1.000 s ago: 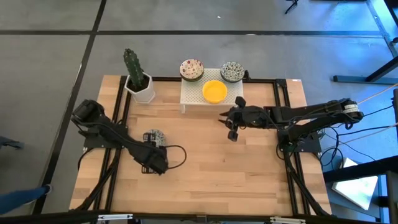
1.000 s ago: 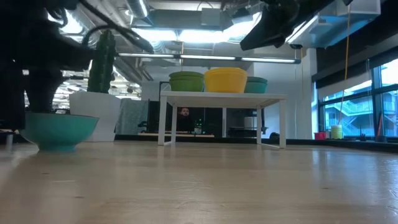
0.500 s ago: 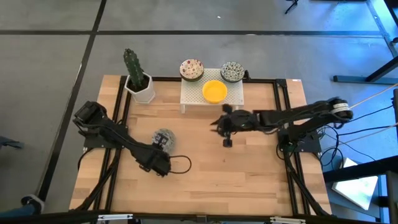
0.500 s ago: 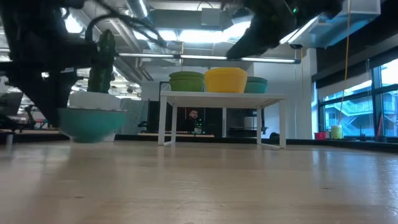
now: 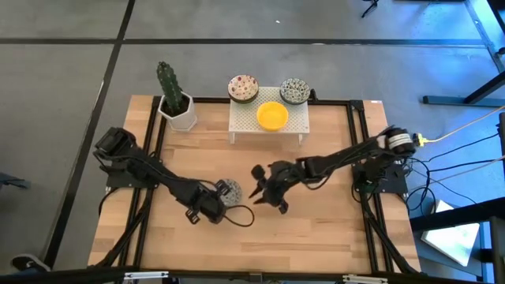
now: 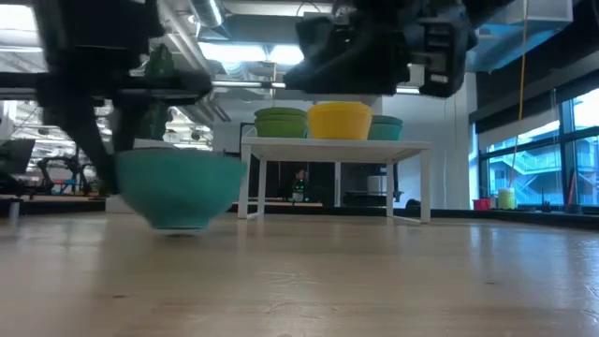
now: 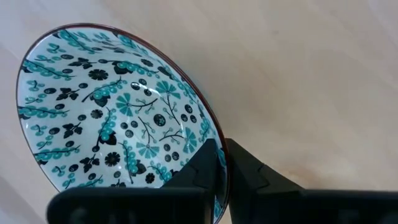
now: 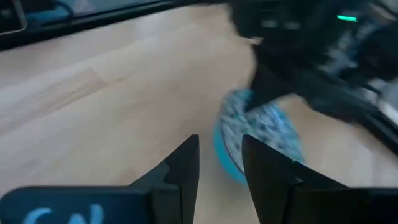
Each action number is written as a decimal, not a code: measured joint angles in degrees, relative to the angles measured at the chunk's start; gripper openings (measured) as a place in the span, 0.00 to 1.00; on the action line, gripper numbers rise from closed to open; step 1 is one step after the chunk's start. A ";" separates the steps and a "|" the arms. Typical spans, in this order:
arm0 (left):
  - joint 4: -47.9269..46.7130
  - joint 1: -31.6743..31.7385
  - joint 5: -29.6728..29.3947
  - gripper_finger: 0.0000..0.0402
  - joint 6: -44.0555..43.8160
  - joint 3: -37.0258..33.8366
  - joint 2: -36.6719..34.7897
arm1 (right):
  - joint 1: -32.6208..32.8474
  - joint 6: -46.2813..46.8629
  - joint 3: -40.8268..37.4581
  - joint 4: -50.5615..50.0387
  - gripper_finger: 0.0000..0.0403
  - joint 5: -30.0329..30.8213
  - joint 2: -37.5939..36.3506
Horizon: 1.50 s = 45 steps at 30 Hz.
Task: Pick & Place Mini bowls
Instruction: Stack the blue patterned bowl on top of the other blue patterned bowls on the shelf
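Observation:
A mini bowl (image 5: 230, 189) with a teal outside and a grey-green pattern inside is near the table's middle, with my left gripper (image 5: 222, 199) shut on its rim. In the low view the bowl (image 6: 178, 187) stands upright, close to the tabletop. My right gripper (image 5: 256, 192) hangs open just right of it, pointing at the bowl (image 8: 258, 134) without touching it. Three more mini bowls sit on the white stand (image 5: 293, 125): red-speckled (image 5: 243, 88), yellow (image 5: 272, 116) and grey-green (image 5: 295, 91). My left gripper pinches the bowl's rim (image 7: 210, 134), one finger inside the bowl (image 7: 202, 165) and one outside (image 7: 245, 168). The fingers come from above, slanting down from the table's left. The bowl stays upright; I cannot tell whether its foot (image 6: 178, 227) touches the table.
A white pot with a cactus (image 5: 175, 102) stands at the far left, beside the stand. Bare wooden tabletop (image 5: 316, 229) stretches along the near side and on the right. A black frame (image 5: 359, 158) borders the table.
My left gripper has travelled toward the table's right and near edge, and the patterned bowl has moved with it, staying upright. My right gripper has come down from beside the stand toward the table's left and near edge, rolling as it went, and now points at the bowl.

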 joint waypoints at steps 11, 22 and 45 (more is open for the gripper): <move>2.79 1.67 -0.24 0.03 10.75 -0.02 0.00 | 0.90 -6.06 10.96 -9.67 0.30 4.85 11.80; 3.97 1.57 0.75 0.03 11.73 -0.02 0.02 | 0.90 -6.59 18.65 -16.68 0.22 6.81 18.46; 14.01 3.24 -10.97 0.44 -23.81 -0.02 -0.92 | 1.15 1.96 31.16 -57.52 0.03 22.58 17.88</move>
